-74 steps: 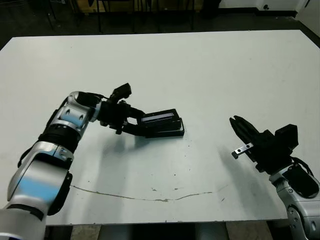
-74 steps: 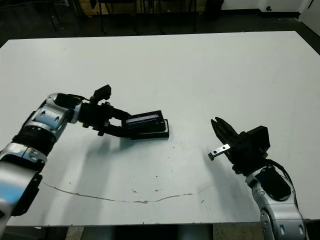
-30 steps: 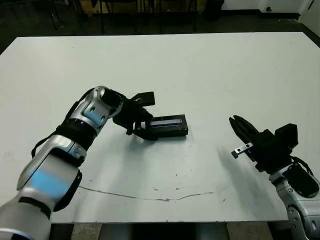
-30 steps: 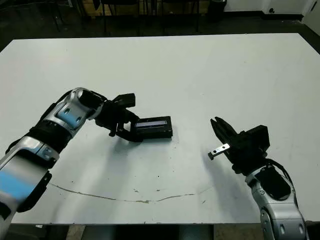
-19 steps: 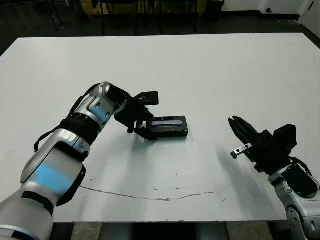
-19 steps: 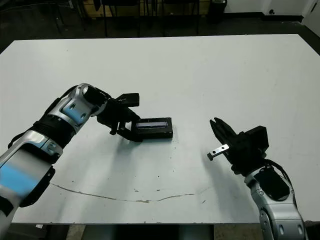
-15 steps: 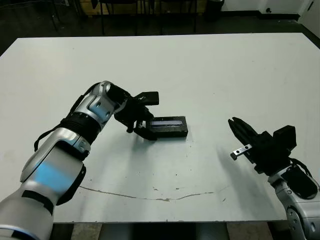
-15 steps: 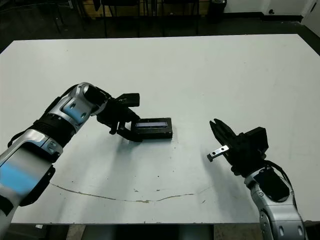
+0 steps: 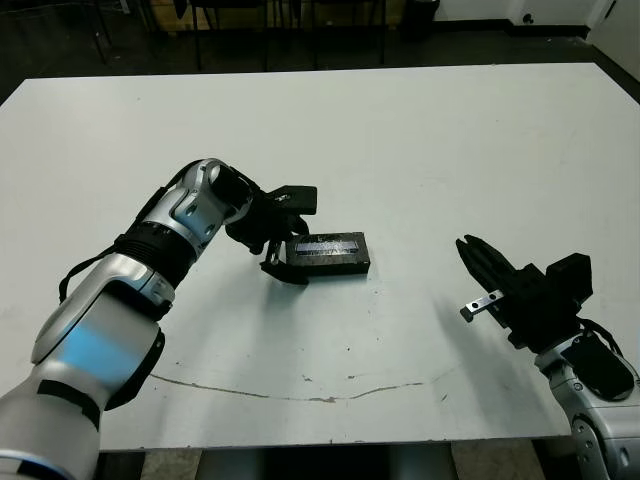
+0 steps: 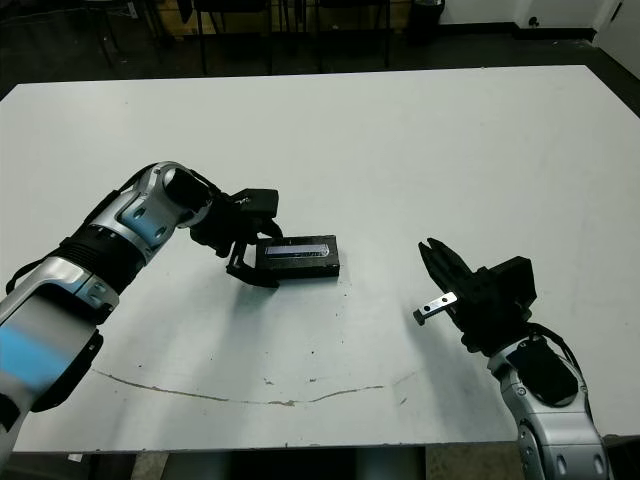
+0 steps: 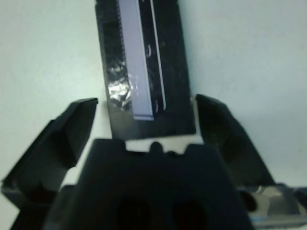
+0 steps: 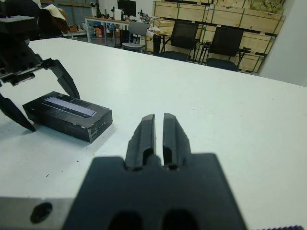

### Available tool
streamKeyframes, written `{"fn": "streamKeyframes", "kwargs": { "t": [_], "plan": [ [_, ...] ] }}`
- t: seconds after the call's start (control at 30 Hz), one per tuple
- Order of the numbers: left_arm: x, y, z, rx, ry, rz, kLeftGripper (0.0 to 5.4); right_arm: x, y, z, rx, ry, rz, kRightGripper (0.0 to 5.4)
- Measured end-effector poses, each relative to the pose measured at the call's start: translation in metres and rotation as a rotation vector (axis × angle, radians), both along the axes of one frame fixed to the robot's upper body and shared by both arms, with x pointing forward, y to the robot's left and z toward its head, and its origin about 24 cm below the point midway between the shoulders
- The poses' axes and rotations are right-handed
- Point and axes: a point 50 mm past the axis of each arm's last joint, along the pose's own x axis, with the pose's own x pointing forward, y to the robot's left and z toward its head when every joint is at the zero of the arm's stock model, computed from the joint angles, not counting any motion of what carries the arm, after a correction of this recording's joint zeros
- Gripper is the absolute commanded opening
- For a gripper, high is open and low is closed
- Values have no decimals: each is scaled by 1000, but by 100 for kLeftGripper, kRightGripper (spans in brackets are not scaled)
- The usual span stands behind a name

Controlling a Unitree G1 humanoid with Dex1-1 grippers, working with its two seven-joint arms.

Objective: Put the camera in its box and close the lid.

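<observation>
The box [image 9: 332, 265] lies flat on the white table [image 9: 450, 140], left of centre, with the lid [image 9: 328, 245] resting level on it, pale stripe up. The camera is hidden. My left gripper [image 9: 307, 240] is open and straddles the box's left end. In the left wrist view its fingers [image 11: 76, 124] stand clear of both long sides of the lid [image 11: 136, 57]. My right gripper [image 9: 466, 245] is shut on nothing, hovering low over the table well to the right of the box. The right wrist view shows its fingertips [image 12: 154, 120] close together and the box [image 12: 67, 115] beyond.
A thin brownish scratch line [image 9: 300, 383] runs across the table near its front edge. Dark chairs and floor lie beyond the far edge. Bare table surface separates the box from the right gripper.
Earlier the left gripper held the lid tilted over the box. Now the lid sits flat and the left fingers have spread off it. The right arm has hardly moved.
</observation>
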Motion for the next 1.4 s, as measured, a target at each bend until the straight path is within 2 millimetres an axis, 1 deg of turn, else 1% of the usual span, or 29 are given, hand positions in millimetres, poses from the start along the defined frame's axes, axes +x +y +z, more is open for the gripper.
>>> {"fn": "streamKeyframes", "kwargs": {
  "t": [0.13,0.27,0.43,0.57,0.67,0.77,0.83,0.9,0.97,1.03,1.13,1.27,1.33,1.4],
  "plan": [
    [-2,8,-1,7,-3,2,537,0,-1,-1,-1,5,-1,0],
    [-5,19,0,8,-28,-21,537,0,-1,-2,0,9,-1,0],
    [-10,41,1,6,-54,-30,537,1,-1,-4,5,8,0,0],
    [-15,57,2,16,-56,1,537,1,-1,-5,6,8,2,0],
    [-19,70,2,-44,-73,116,529,1,0,-5,3,7,0,0],
    [-27,83,2,-165,-193,322,494,1,2,-5,7,6,5,0],
    [-34,86,5,-290,-302,468,458,1,3,-6,13,8,8,0],
    [-40,80,14,-442,-398,559,420,1,5,-6,17,7,13,0],
    [-45,66,24,-591,-451,605,381,2,6,-6,18,5,13,0],
    [-51,51,34,-717,-474,625,342,2,7,-6,19,5,8,0],
    [-62,29,44,-851,-474,653,284,1,8,-7,10,6,-1,0],
    [-71,3,49,-930,-436,712,207,1,11,-8,21,1,-11,0],
    [-74,-8,50,-938,-416,739,168,1,12,-9,26,1,-11,0],
    [-76,-18,47,-929,-390,769,128,1,12,-8,28,-1,-20,0]
  ]
}}
